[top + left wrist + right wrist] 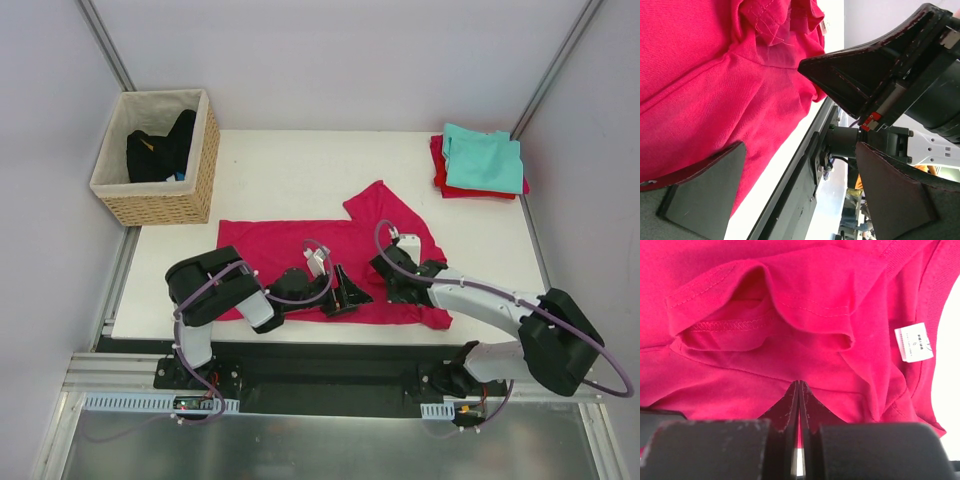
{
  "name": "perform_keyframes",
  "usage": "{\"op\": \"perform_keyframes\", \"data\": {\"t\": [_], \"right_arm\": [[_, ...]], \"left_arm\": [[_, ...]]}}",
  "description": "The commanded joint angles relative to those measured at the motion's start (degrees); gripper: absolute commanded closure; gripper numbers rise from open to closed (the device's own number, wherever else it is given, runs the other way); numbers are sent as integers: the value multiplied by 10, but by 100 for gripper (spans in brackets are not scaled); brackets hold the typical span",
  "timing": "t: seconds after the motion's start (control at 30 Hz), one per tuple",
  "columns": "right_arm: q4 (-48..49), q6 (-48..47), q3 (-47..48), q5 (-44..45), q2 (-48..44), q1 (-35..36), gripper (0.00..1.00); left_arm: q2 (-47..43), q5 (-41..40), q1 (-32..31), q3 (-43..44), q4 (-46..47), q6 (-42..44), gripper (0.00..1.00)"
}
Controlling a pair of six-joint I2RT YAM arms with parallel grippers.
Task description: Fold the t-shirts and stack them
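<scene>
The right fingers are pressed flat together, their tips meeting on a crease of the large magenta-pink cotton t-shirt. Whether any cloth sits between them does not show. The left fingers stand wide apart and hold nothing. They hover over the shirt's near side edge, with the right arm's black wrist close ahead of them in the upper right of the left wrist view.

The magenta shirt lies spread across the middle of the white worktop, one sleeve turned up toward the upper right and one side edge near the front edge. A folded teal t-shirt rests on a folded red t-shirt in the upper right corner. A woven wicker basket holding dark garments stands at the upper left.

The likeliest trouble is a thin pinch. If the right tips catch only the top layer, or nothing, the cloth slips free on the lift and the fold falls open. With one side gripped and the other loose, a pull could drag the whole shirt askew, perhaps over the front edge (it lies close already). The two wrists are also near enough that a careless swing might knock them together.

A small white neck label is sewn inside the collar, at the right of the right wrist view. Its grey print is too small to read.
</scene>
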Motion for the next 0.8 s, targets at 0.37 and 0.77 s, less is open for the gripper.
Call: {"op": "perform_keyframes", "data": {"t": [0.37, 0.77], "right_arm": [[68, -34, 54, -8, 101, -47, 99], [67, -57, 124, -1, 180, -102, 99]], "left_arm": [[21, -6, -1, -56, 67, -13, 9], [47, 2, 0, -48, 84, -21, 9]]}}
